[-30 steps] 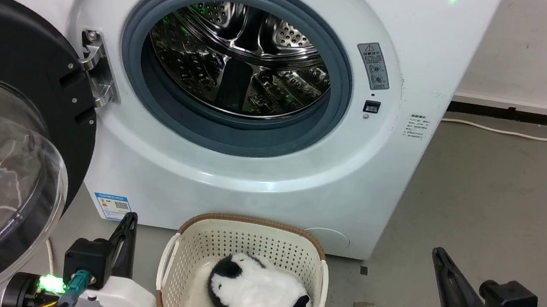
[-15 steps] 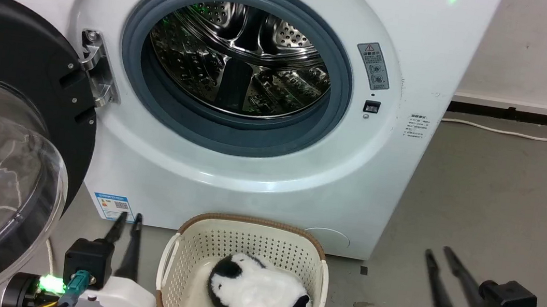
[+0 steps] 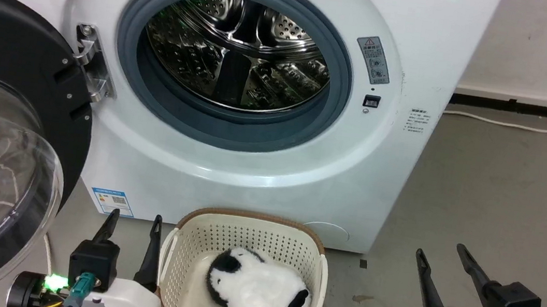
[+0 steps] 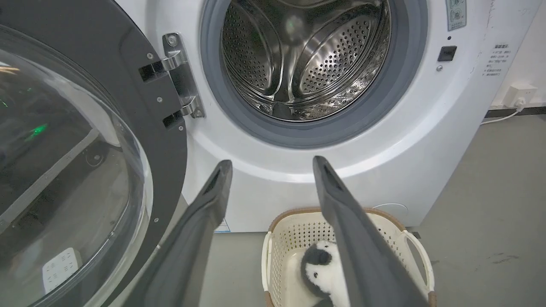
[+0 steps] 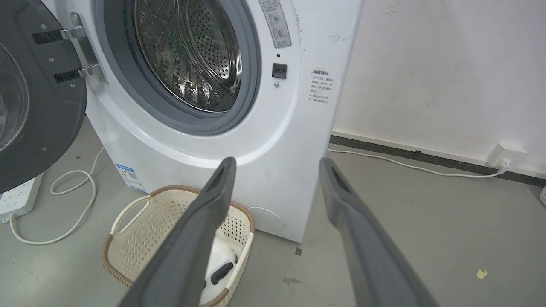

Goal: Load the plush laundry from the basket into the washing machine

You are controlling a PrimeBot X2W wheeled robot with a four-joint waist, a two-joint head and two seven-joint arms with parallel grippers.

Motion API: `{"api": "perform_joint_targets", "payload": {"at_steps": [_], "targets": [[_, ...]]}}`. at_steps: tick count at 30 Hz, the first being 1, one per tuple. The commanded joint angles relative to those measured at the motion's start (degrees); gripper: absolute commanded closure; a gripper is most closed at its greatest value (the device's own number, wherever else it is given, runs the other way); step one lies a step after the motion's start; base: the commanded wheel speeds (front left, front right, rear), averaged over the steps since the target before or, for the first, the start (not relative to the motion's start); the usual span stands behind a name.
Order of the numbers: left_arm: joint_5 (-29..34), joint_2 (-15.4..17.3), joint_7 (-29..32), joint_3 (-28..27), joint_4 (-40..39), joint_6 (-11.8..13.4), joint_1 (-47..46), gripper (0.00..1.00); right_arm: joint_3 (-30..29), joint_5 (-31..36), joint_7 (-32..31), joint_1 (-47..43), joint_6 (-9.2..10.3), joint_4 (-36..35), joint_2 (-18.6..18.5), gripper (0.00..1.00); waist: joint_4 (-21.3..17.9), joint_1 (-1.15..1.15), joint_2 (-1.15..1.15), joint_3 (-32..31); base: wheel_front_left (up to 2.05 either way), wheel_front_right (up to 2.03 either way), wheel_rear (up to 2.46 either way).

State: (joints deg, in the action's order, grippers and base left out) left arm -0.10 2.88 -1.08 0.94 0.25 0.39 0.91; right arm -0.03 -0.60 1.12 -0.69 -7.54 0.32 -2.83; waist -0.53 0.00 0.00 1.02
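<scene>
Laundry — one black-and-white plush toy (image 3: 256, 297) — lies in a cream basket (image 3: 250, 217) set on the grey floor (image 3: 497, 202) just in front of a white washing machine (image 3: 250, 171). The machine's door (image 3: 18, 65) stands swung wide at the left, showing the steel drum (image 3: 236, 55) inside its grey ring. The robot's left hand (image 3: 136, 217) hovers just beside the basket's left handle, and its right hand (image 3: 440, 250) hangs over the floor well off to the other side. Both are released, with fingers spread apart. A white cable (image 3: 517, 123) runs along the foot of the wall.
</scene>
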Motion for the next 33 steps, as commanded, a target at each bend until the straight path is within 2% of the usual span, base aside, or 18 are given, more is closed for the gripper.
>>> {"api": "perform_joint_targets", "payload": {"at_steps": [1, 13, 33], "targets": [[-0.01, 0.14, -0.64, 0.29, -0.21, 0.21, -0.37, 0.00, -0.22, -0.55, 0.62, 0.40, 0.01, -0.04, -0.01, 0.00, -0.32, 0.00, 0.00, 0.50, 0.00, 0.00, 0.00], [-0.06, 1.25, -2.08, 1.31, 2.55, -0.48, -2.68, 0.00, -0.24, -2.15, 2.06, 1.82, 0.01, -1.00, -0.01, 0.00, -2.87, 0.00, 0.00, 5.22, 0.00, 0.00, 0.00], [0.00, 4.77, -3.59, 4.30, 13.54, -2.58, -11.48, 0.00, 0.79, -4.58, 4.45, 4.71, 0.02, -2.71, -0.02, 0.00, -7.13, 0.00, 0.00, 14.74, 0.00, 0.00, 0.00]]}}
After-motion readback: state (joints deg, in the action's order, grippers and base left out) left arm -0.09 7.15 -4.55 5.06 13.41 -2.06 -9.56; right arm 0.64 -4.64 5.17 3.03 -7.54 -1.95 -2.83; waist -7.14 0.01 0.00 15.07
